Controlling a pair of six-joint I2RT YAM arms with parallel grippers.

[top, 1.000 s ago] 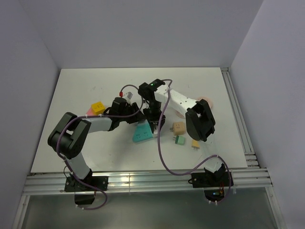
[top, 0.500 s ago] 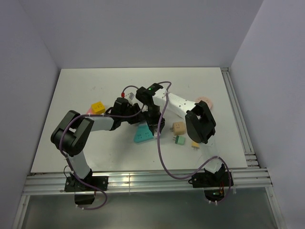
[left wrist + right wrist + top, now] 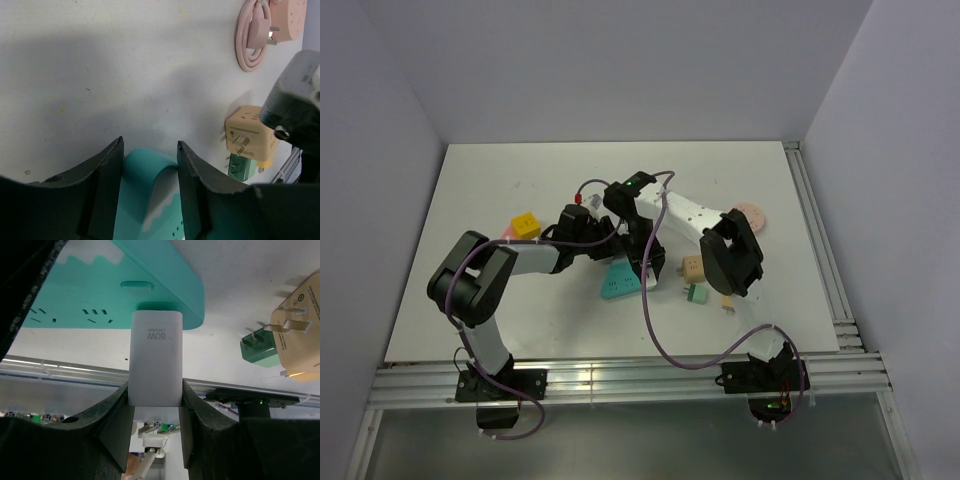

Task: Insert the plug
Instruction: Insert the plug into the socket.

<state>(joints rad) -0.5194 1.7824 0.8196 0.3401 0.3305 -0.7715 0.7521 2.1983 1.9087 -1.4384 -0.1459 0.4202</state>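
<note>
The plug is a white block charger [image 3: 155,357], and my right gripper [image 3: 155,385] is shut on its sides. Its far end meets the edge of the teal power strip [image 3: 125,290], just below an oval button; its prongs are hidden. My left gripper [image 3: 150,146] is shut on the strip's rounded end [image 3: 147,170], one finger on each side. In the top view both grippers meet mid-table: the left gripper [image 3: 603,243] is behind the strip [image 3: 616,284], and the right gripper [image 3: 644,268] is at the strip's right edge.
Right of the strip lie a tan adapter [image 3: 694,267], a green plug [image 3: 697,293] and a yellow plug [image 3: 730,303]. A pink round socket with a coiled cable [image 3: 752,213] sits behind the right arm. A yellow cube socket [image 3: 526,224] is on the left. Metal rails [image 3: 620,378] run along the near edge.
The right wrist has barely moved with the charger. The teal strip has barely moved. Both grips are unchanged.
</note>
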